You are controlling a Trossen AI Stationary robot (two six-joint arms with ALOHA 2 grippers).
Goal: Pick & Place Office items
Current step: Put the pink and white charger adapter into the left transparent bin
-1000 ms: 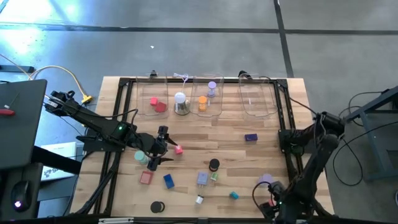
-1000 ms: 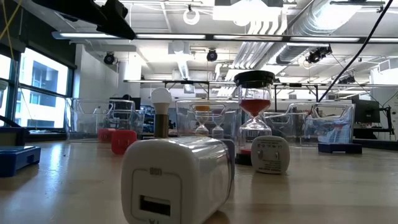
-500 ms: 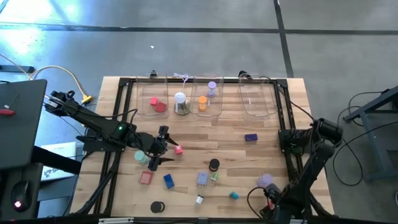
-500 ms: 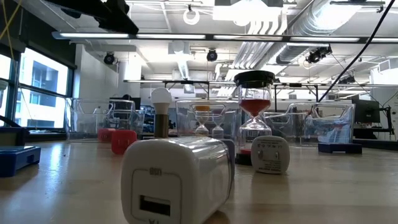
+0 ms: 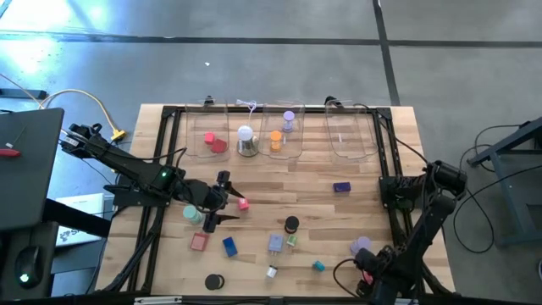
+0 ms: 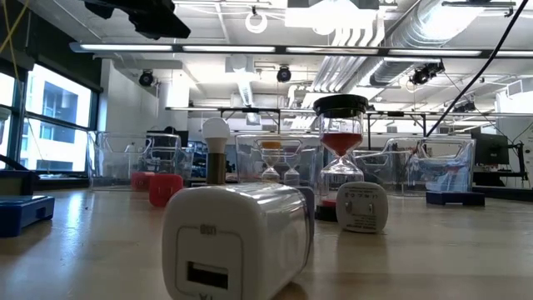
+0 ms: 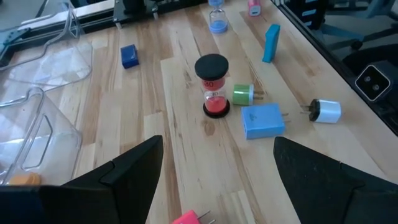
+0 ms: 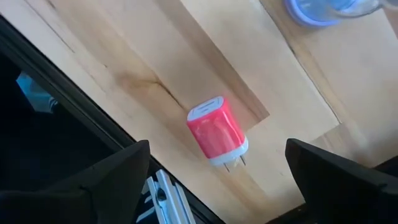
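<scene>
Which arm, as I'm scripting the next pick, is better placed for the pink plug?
Right. Its open gripper sits right above the pink plug; the left gripper is far off.

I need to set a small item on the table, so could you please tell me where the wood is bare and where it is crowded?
Bare wood runs between the clear bins at the far edge and the blue block, and left of that block toward the left end effector, which is open. It is crowded near the front: the hourglass, blue charger and red square.
</scene>
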